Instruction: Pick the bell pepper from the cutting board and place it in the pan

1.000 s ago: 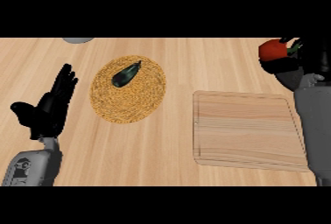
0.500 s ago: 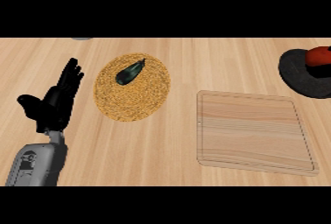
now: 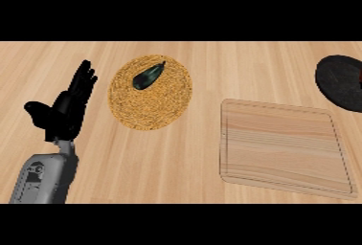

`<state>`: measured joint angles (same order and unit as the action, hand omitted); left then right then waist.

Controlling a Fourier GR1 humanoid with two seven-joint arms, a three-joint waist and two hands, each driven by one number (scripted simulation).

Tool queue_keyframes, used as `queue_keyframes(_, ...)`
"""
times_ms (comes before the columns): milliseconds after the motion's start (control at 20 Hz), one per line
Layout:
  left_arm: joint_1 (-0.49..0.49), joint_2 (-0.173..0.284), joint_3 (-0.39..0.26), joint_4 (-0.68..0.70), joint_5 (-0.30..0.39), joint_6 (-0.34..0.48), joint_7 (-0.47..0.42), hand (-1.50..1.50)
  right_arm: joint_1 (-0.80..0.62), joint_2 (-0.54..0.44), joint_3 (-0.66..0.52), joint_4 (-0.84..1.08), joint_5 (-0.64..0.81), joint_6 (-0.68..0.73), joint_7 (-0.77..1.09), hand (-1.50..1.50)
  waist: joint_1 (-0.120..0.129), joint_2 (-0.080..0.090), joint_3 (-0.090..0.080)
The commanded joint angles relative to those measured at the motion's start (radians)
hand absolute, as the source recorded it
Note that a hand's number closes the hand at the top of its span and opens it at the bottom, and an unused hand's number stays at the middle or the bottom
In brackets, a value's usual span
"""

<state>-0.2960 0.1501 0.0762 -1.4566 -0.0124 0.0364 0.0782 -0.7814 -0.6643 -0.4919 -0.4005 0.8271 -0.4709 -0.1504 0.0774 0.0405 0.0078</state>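
The black pan (image 3: 341, 82) lies at the far right and is cut off by the view's edge. The bell pepper cannot be made out; the part of the pan where it would lie is outside the view. The wooden cutting board (image 3: 284, 146) at lower right has nothing on it. My left hand (image 3: 65, 107) stands open at the left, fingers straight and pointing up, apart from everything. My right hand does not show.
A round woven mat (image 3: 150, 103) lies left of centre with a dark green vegetable (image 3: 148, 76) on its upper part. The counter is light wood.
One second ago my right hand held the red pepper over the pan. Half a second ago the pepper was still over the pan and the hand was almost out of view. The view has since shifted left.
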Motion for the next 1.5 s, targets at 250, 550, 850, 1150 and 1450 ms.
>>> queue_keyframes(250,-0.019,0.003,0.011,0.007,0.017,-0.012,-0.005,0.00,-0.026,0.004,-0.109,0.188,-0.123,0.193,-0.061,-1.50,0.022,0.010,0.004)
queue_keyframes(550,-0.020,-0.004,-0.004,0.008,-0.008,0.003,-0.017,0.00,-0.011,-0.009,-0.140,0.218,-0.157,0.273,-0.164,-1.50,0.013,0.010,0.005)
queue_keyframes(850,0.031,0.005,0.009,0.000,-0.004,0.001,-0.027,0.00,0.003,-0.008,-0.260,0.183,-0.278,0.236,-0.319,-1.50,-0.006,-0.004,0.003)
queue_keyframes(1150,0.068,-0.012,-0.010,-0.031,-0.015,0.011,-0.015,0.00,0.032,-0.045,-0.367,0.207,-0.402,0.383,-0.408,-1.50,-0.029,-0.019,0.000)
queue_keyframes(1450,0.068,0.029,0.044,0.041,0.003,-0.012,-0.051,0.00,0.159,-0.076,-0.390,0.205,-0.475,0.663,-0.553,-1.50,-0.067,-0.032,-0.005)
